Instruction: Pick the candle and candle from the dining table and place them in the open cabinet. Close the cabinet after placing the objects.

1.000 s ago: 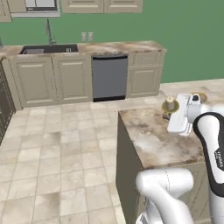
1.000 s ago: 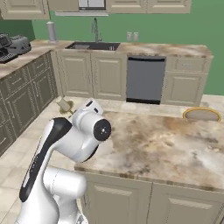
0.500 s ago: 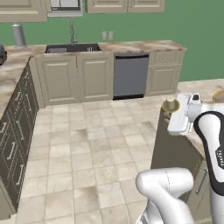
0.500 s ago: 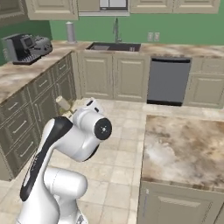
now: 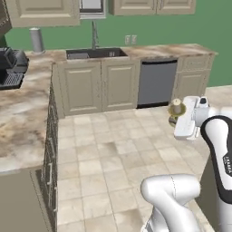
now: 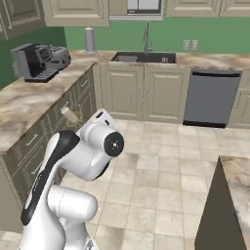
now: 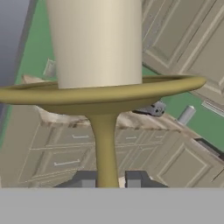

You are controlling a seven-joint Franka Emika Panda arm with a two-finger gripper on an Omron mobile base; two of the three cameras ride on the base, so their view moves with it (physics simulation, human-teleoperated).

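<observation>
The pincer is pinching the thin brass stem of the candle, its two tips pressed against the stalk well below the drip plate. In the left base view the candle rides upright at the hand, over the tiled floor, well clear of any counter. The grip sits low on a slim stem, so a sharp swing could tilt or drop it. Farther off, the counter edge along the wall could clip it.
</observation>
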